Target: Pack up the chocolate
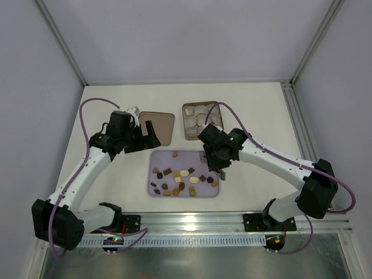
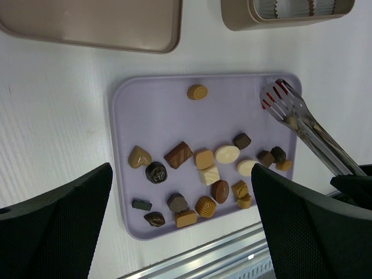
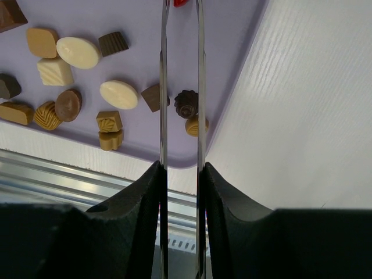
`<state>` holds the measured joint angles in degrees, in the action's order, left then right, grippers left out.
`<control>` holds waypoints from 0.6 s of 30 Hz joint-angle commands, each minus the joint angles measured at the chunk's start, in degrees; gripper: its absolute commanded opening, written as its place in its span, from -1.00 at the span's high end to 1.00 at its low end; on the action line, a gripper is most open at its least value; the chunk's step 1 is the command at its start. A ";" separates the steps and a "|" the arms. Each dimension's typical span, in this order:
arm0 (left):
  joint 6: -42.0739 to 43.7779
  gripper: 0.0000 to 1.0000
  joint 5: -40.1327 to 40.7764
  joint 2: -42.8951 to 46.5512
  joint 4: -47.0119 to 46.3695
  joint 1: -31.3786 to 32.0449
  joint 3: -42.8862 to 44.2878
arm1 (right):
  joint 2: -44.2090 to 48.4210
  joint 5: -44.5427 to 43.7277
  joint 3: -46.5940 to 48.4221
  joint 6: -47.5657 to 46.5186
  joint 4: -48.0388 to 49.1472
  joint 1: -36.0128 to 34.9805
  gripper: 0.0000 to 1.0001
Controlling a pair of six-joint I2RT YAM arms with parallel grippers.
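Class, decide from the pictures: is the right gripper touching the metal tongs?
Touching. In the right wrist view the right gripper clamps both arms of the tongs.

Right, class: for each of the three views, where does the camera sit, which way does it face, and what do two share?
Top external: above and behind the robot, facing down on the table; the left arm and right arm show whole.
Left wrist: above the purple tray, facing down; its open fingers frame the bottom.
Right wrist: low, facing along the tongs pinched by its fingers.
Shared: both wrist views show tray, tongs and chocolate.
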<state>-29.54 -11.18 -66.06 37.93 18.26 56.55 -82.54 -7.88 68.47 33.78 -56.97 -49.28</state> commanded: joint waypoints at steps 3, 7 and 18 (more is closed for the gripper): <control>0.45 -0.99 -0.95 0.06 -1.90 0.11 0.57 | 1.24 0.32 2.90 0.06 -0.25 -0.47 0.32; 0.53 -0.99 -0.95 0.06 -1.90 0.11 0.49 | 1.33 0.58 3.51 -0.29 -0.60 -0.56 0.33; 0.54 -0.99 -1.04 -0.12 -1.90 0.11 0.49 | 1.68 0.59 5.54 -0.65 -1.57 -0.47 0.34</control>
<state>-29.54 -11.20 -66.06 37.93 18.26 56.55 -82.54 -7.27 71.11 33.54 -58.39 -49.39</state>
